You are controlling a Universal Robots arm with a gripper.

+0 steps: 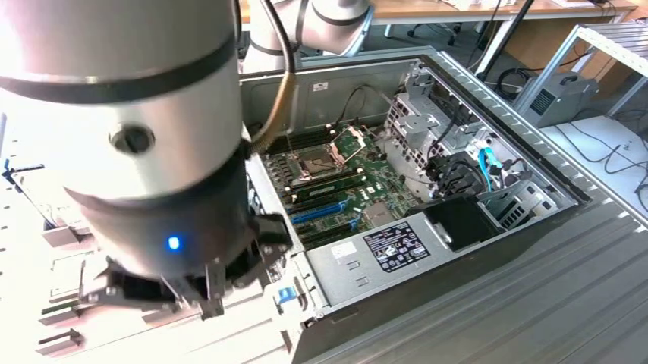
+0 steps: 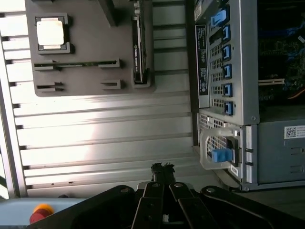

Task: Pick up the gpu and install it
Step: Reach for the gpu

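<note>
Our black pincer [image 2: 162, 168] is closed tight and holds nothing. The thin black gpu card [image 2: 138, 47] stands on edge in the grey moulded tray [image 2: 86, 83] on the ribbed metal table [image 2: 105, 129], well apart from the pincer. We judge that shut jaws could knock the card's edge, or a drifting approach could catch the slim green memory stick [image 2: 76, 64] nearby.

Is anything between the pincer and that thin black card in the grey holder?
Nothing visible. Only bare ribbed tabletop lies between the shut pincer and the thin black card standing on edge in its grey holder.
</note>
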